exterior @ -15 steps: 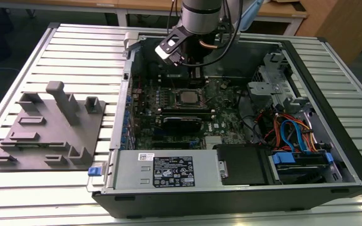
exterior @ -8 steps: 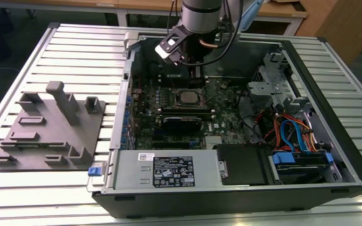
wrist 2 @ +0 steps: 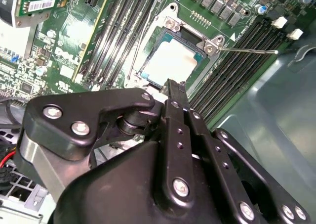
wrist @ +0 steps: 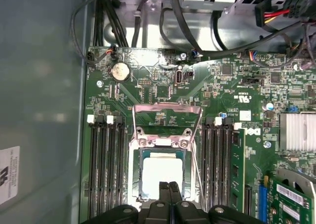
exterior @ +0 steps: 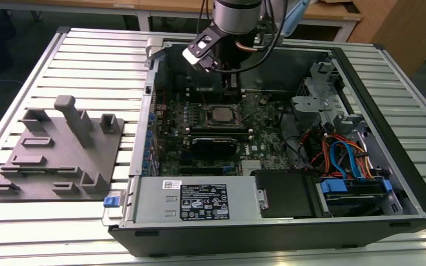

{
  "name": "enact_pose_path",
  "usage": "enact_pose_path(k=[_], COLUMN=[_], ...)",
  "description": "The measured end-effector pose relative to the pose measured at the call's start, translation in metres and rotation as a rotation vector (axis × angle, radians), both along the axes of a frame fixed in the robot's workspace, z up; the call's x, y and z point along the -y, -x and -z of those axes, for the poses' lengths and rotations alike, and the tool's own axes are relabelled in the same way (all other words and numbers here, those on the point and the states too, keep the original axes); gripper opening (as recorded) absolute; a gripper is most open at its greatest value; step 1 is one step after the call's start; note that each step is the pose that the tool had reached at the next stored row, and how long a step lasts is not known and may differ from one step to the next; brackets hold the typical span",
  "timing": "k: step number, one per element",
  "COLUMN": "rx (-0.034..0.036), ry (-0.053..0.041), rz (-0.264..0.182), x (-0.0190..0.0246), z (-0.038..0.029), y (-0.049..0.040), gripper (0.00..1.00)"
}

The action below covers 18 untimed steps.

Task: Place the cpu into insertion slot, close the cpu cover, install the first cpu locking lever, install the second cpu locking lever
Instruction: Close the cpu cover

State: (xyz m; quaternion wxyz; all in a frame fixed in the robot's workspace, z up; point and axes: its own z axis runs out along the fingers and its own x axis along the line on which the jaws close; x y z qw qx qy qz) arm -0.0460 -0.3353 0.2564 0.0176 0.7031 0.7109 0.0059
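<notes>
Silvery cpu [wrist: 162, 177] was seated in the insertion slot [wrist: 163, 144]; cpu cover [wrist: 168, 108] appeared raised. Gripper [wrist: 168, 188] fingertips were pressed together, empty, over the cpu. Risk noted: downward contact could scratch it or shift it askew.

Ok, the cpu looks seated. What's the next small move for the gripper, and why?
Probably raise the shut gripper off the cpu and bring it behind the free edge of the cpu cover, ready to tip it down. In the first wrist view the cpu lies in the insertion slot, the cover stands open beyond it, and the gripper holds nothing.
</notes>
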Motion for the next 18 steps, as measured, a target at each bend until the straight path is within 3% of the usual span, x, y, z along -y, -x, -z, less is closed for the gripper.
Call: enact_pose_path(k=[5,10,18], rx=[-0.0001,-0.0002,0.0], ry=[0.0006,0.0008,0.0007], rz=[0.0,0.0,0.0], x=[0.0,0.0,0.0], z=[-0.0097,-0.0098,-0.0098], y=[0.0,-0.0031,-0.0201], gripper=[0.1,0.1,0.1])
